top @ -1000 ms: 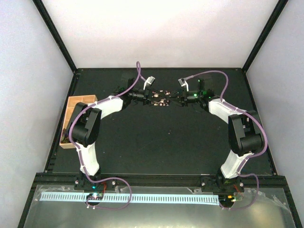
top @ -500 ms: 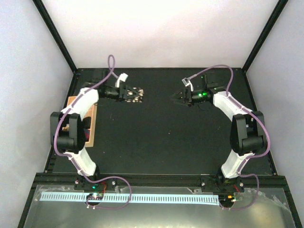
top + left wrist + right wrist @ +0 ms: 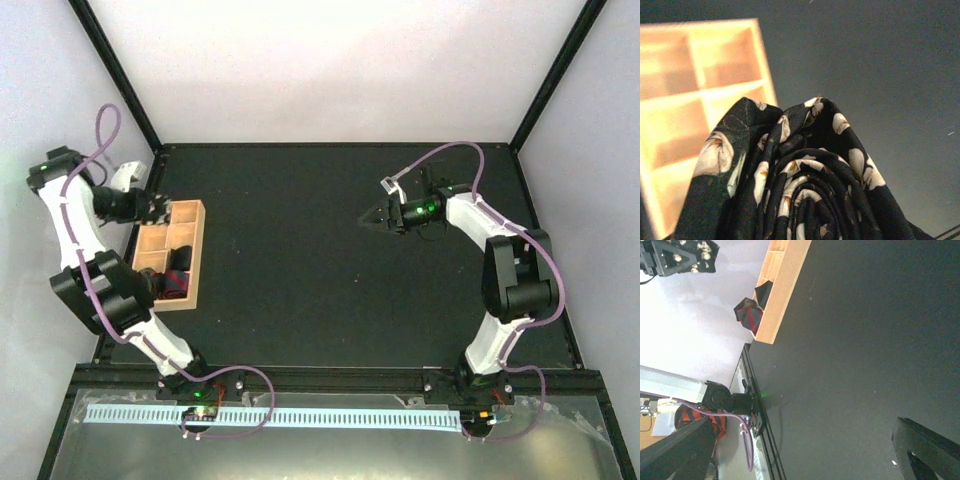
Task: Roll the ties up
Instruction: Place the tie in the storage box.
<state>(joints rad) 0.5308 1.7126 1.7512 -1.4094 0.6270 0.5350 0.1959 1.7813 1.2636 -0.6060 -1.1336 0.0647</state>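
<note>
1. One rolled necktie (image 3: pixel 805 190), dark with pale floral speckles, sits clamped in the closed left pincer (image 3: pixel 152 208). It is held aloft over the far end of the wooden compartment tray (image 3: pixel 200 250) at the left edge of the counter (image 3: pixel 320 300).
2. Rolling looks finished, and stowing is the step in hand. The next move calls for lowering the coil into a free compartment and letting go without it springing loose. A red-and-blue striped roll (image 3: pixel 749 312) already fills a near one.
3. Right pincer (image 3: pixel 372 217) hangs over the far right of the counter with its jaws wide apart, gripping nothing.
4. A second earlier both pincers met at the far centre of the counter with the tie between them. Since then the left arm has swung the roll leftward to the tray, while the right has drawn slightly back.
</note>
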